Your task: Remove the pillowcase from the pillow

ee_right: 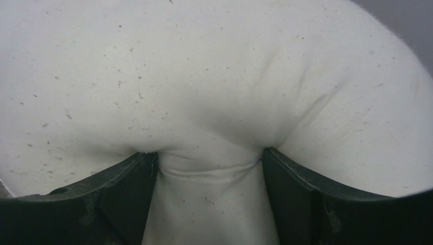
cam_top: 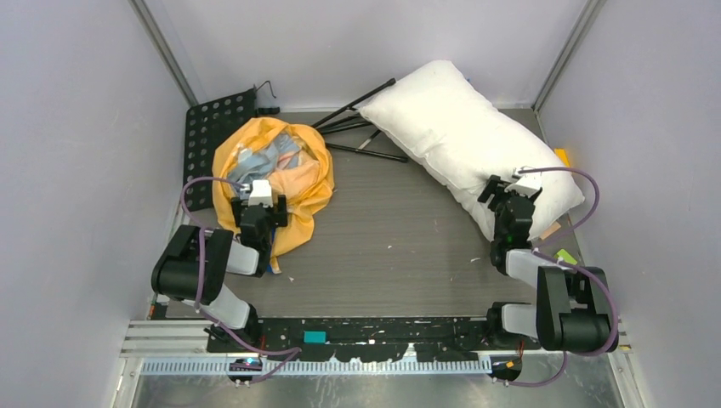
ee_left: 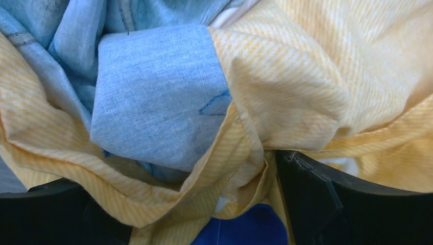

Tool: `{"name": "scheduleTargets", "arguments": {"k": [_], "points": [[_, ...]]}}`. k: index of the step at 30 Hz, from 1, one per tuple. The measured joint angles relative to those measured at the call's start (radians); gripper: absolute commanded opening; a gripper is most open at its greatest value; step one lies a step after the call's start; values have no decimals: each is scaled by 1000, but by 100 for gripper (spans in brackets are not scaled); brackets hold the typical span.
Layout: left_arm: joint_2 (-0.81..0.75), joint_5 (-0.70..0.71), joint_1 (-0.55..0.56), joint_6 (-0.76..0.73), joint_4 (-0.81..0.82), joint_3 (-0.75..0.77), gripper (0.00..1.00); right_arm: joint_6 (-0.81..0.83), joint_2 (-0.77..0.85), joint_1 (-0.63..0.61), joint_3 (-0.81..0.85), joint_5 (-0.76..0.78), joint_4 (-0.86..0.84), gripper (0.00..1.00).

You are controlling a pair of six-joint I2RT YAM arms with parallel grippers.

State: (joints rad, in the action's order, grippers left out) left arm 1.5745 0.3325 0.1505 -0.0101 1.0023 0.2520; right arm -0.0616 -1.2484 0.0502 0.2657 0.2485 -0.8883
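Soft, even light from overhead fills the top view; the tabletop point(cam_top: 400, 229) carries only faint shadows beside the pillow point(cam_top: 459, 127) and under the arms. The right wrist view is bright and sharp, with shade pooling in the crease at the right end effector point(ee_right: 209, 155). The pillowcase point(ee_left: 286, 76) weave is crisp, and the left end effector point(ee_left: 178, 173) is underexposed black.

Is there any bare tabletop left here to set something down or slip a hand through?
Free: the broad grey table strip between the pillowcase and the pillow, down to the near edge. Crowded: black rods at the back centre; left gripper over the pillowcase; right gripper against the pillow's near end.
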Motion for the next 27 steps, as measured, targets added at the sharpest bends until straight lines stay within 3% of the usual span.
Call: {"name": "scheduleTargets", "arguments": {"k": [2, 17, 19, 23, 27], "points": [[-2, -7, 1, -5, 30, 11, 100, -2, -19, 0, 20, 4, 10, 75], [-4, -5, 4, -16, 0, 50, 100, -26, -61, 9, 100, -3, 102, 78], [-4, -3, 4, -16, -5, 51, 100, -45, -67, 13, 74, -34, 47, 80], [-4, -2, 4, -16, -8, 52, 100, -66, -214, 17, 10, -58, -227, 83], [-4, 0, 4, -15, -9, 53, 100, -77, -253, 16, 29, -63, -247, 90]]}}
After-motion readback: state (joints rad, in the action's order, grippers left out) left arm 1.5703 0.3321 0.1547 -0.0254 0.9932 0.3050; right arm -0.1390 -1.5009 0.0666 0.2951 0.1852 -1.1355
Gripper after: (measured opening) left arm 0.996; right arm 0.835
